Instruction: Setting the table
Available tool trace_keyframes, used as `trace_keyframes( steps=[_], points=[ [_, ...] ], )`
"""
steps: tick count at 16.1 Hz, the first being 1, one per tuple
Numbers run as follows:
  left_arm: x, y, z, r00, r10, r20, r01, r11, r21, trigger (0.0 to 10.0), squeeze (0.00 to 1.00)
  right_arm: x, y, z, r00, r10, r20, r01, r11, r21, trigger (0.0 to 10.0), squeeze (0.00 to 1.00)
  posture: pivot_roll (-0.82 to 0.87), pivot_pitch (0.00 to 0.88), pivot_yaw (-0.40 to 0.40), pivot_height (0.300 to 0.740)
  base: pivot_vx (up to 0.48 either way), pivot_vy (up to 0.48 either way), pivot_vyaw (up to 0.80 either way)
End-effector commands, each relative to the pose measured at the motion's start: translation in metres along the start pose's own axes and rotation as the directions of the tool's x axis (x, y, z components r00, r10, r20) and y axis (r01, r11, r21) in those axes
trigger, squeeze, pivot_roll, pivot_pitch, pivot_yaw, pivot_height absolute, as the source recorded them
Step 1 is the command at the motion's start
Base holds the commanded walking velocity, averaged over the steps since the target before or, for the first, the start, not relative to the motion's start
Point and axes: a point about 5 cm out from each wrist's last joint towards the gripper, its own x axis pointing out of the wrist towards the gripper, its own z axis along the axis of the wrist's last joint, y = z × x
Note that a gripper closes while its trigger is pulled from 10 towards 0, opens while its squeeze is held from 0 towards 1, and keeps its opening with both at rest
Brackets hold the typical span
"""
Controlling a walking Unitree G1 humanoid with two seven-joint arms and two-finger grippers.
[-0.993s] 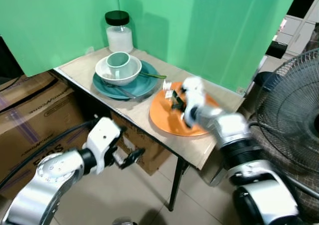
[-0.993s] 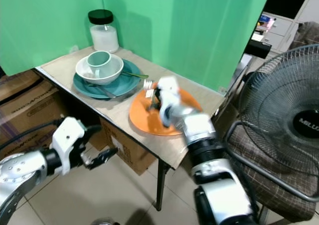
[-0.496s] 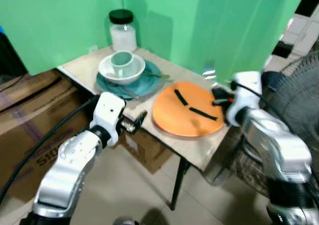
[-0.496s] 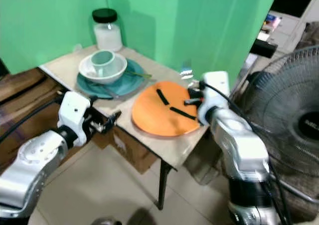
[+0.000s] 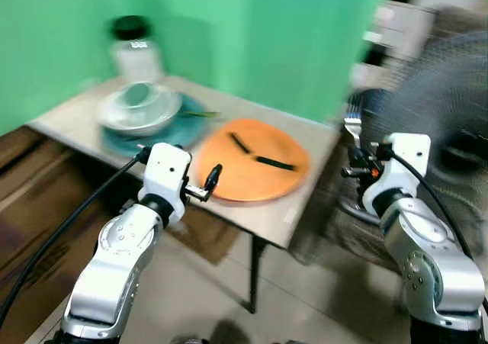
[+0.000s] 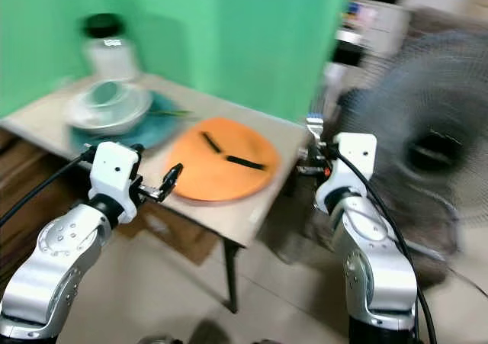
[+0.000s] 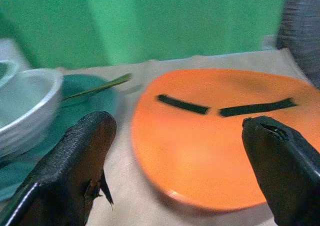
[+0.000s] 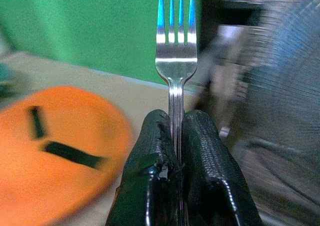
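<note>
Right pincer (image 8: 176, 186) pinching fork (image 8: 175, 60) upright, beyond orange plate's (image 5: 252, 168) right edge. Left pincer (image 7: 175, 171) spread before plate. Lay fork flat beside plate, release gently.

Light: bright but uneven, with shadows on the green wall.
Blur: both eye views are smeared sideways; the fan (image 5: 442, 123) and the jar (image 5: 134, 50) look soft and streaky.
Sharp parts: the fork (image 8: 176, 60) looks fairly clear in the right wrist view.
Shine: the fork's prongs gleam white and blue.
Shadow: a dark patch lies under the table (image 5: 305, 207).
</note>
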Motion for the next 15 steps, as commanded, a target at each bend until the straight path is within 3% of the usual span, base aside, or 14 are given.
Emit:
trace_keyframes(
  steps=[1, 11, 15],
  points=[
    [-0.003, 0.005, 0.000, 0.999, 0.032, 0.007, -0.033, 0.999, 0.014, 10.0, 0.00, -0.004, -0.001, 0.007, 0.999, -0.024, 0.042, 0.025, 1.000, -0.003, 10.0, 0.00, 0.15, 0.000, -0.002, 0.740, 0.000, 0.000, -0.80],
    [-0.003, 0.016, 0.002, 0.997, 0.068, 0.022, -0.067, 0.998, -0.011, 10.0, 0.00, 0.002, 0.001, 0.002, 0.997, -0.078, 0.005, 0.078, 0.997, -0.010, 10.0, 0.00, 0.15, 0.000, 0.000, 0.740, 0.000, 0.000, -0.80],
    [-0.004, 0.016, 0.002, 0.997, 0.074, 0.020, -0.074, 0.997, -0.017, 10.0, 0.00, 0.006, 0.004, 0.005, 0.998, -0.056, 0.000, 0.056, 0.998, -0.018, 10.0, 0.00, 0.15, 0.000, -0.008, 0.740, 0.240, 0.000, -0.80]
  ],
)
